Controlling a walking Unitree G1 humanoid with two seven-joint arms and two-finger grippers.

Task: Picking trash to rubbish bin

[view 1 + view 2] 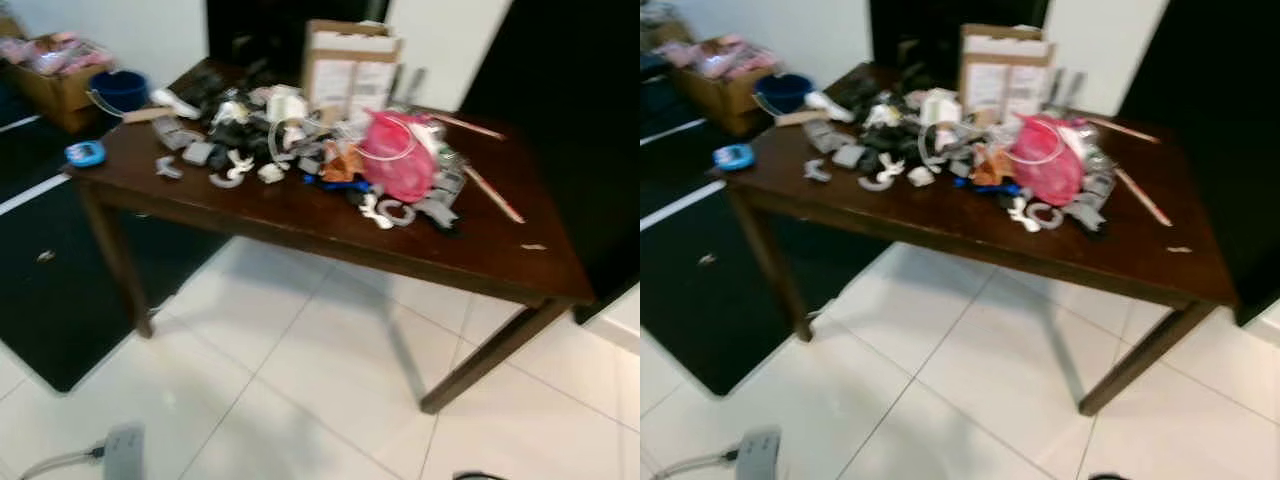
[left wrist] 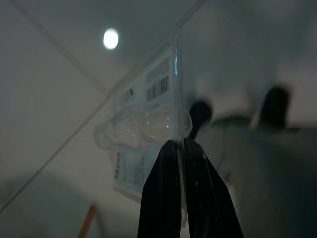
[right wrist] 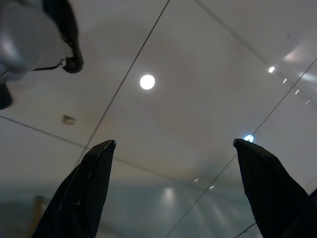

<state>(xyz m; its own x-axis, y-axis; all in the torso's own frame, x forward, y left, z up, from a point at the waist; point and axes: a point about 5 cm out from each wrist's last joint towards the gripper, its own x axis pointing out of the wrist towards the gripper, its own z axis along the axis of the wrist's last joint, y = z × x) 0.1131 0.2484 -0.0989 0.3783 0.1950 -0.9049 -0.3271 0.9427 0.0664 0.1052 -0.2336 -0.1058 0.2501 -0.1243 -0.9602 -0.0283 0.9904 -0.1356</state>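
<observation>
On white tiles [image 1: 300,390], cluttered table [image 1: 480,250]

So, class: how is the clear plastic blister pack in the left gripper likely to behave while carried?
The blister pack is probably light and springy: thin clear plastic. The left gripper pinches just one edge, so it may flex or slip out.

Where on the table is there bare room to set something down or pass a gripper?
The table's near strip, along the edge before the clutter pile, is bare. So is the near right corner, past the pink bag and below the sticks, apart from one small scrap. The middle and back are crowded, up to the cardboard box.
</observation>
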